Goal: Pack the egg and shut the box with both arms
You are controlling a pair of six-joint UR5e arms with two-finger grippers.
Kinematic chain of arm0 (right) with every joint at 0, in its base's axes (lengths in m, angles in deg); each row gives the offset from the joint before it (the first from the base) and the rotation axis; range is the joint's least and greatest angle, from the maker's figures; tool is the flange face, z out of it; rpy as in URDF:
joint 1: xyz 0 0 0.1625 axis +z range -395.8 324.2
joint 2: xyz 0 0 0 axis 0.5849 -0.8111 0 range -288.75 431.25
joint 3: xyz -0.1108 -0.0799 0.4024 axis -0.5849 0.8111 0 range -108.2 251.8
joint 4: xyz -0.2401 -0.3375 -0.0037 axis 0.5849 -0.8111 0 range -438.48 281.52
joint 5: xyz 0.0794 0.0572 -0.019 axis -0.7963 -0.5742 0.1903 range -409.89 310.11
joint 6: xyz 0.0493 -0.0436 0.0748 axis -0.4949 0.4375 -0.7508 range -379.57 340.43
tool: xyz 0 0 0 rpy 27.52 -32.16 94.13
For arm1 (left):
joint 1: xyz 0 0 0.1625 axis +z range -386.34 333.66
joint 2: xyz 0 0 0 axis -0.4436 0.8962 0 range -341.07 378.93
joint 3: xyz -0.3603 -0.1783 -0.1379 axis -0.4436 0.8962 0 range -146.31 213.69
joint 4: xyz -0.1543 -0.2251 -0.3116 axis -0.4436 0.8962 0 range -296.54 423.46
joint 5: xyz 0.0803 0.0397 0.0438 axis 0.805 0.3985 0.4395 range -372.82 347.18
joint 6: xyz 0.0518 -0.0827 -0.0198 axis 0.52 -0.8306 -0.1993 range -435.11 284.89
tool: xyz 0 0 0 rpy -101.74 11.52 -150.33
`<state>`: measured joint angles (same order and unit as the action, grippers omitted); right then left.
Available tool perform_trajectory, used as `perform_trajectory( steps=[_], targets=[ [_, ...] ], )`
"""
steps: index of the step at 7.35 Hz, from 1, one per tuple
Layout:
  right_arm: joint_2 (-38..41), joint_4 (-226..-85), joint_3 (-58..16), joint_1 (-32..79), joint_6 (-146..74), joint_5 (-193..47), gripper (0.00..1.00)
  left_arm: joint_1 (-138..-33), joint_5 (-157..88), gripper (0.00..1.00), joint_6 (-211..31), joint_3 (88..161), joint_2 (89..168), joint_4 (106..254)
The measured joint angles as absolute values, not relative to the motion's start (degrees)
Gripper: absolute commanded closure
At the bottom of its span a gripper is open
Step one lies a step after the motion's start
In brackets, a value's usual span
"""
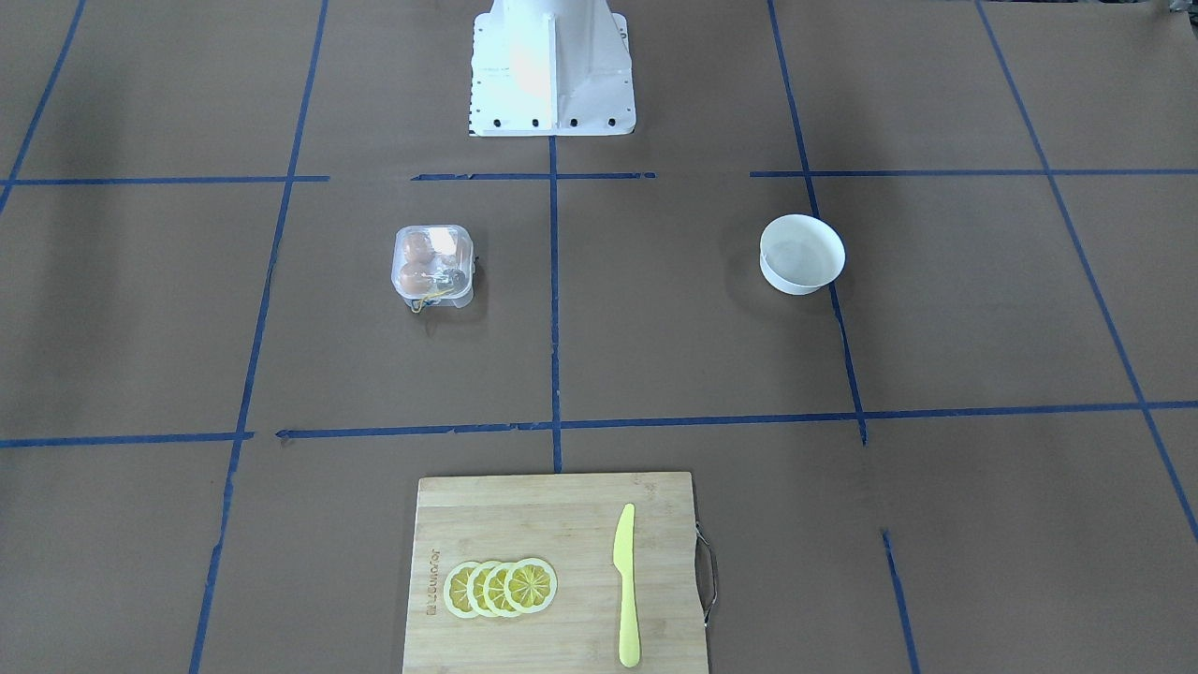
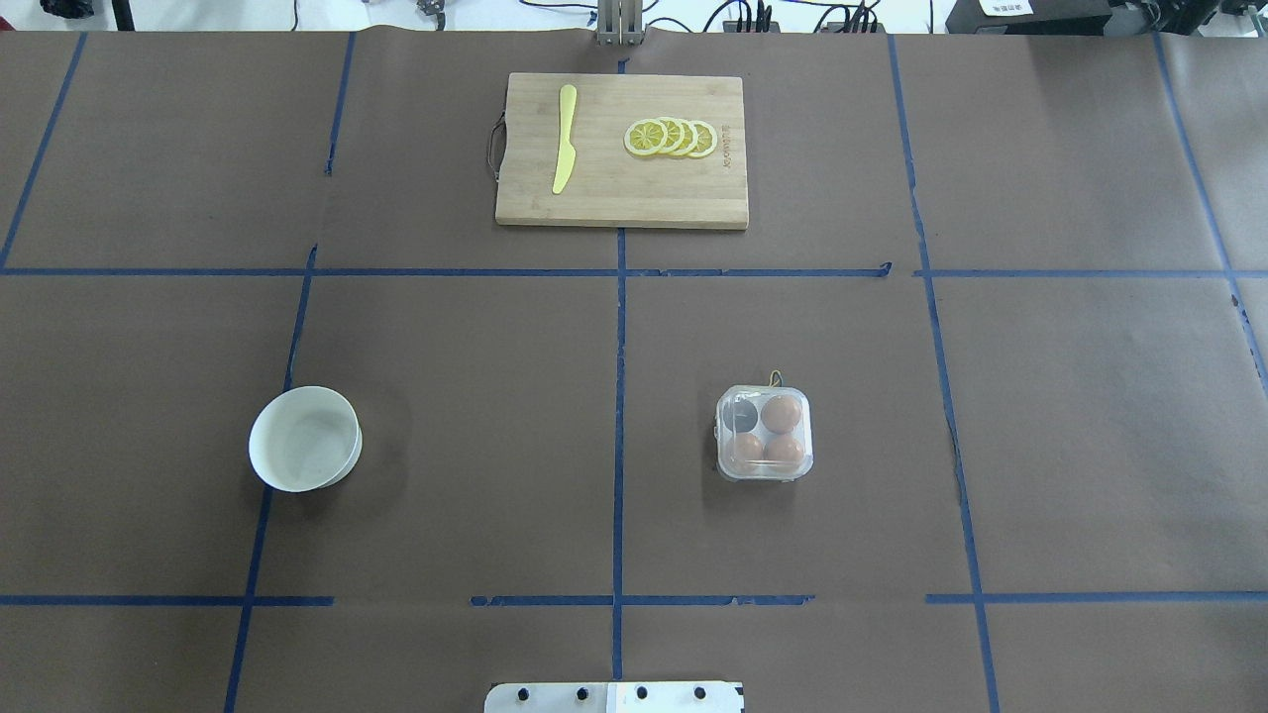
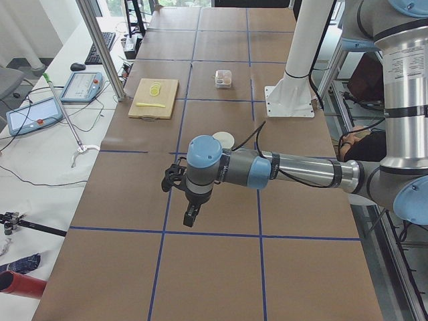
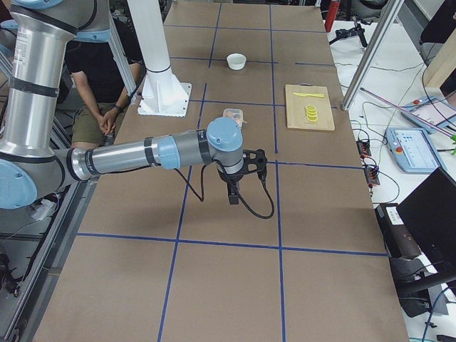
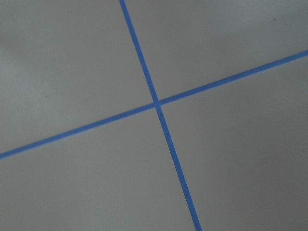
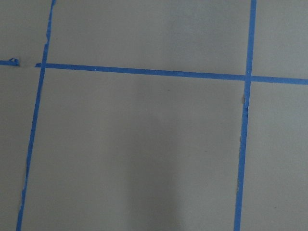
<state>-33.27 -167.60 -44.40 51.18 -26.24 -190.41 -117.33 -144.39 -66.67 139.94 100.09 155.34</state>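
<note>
The left gripper (image 3: 182, 194) and right gripper (image 4: 241, 177) hover over the tabletop (image 2: 446, 347), clenched or released I cannot tell, both well away from the box (image 2: 765, 433), which sits lid down with the egg (image 2: 783, 413) inside, parked clear, I reckon, because packing looks finished.

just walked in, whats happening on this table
Nothing is being handled right now. The box sits on the table with three brown eggs inside, one cell looking empty, and its lid appears to be down. The white bowl looks empty. The left pincer and the right pincer hang over bare table away from the box, with nothing visible in either.
</note>
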Motion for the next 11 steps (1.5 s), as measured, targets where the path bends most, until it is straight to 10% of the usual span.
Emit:
perform_trajectory(
  steps=[11],
  targets=[
    [-36.9,-167.4,-43.7,51.5,-21.2,-190.1,0.0,-120.7,-144.7,0.0,-68.5,137.2,98.5,153.1]
  ],
)
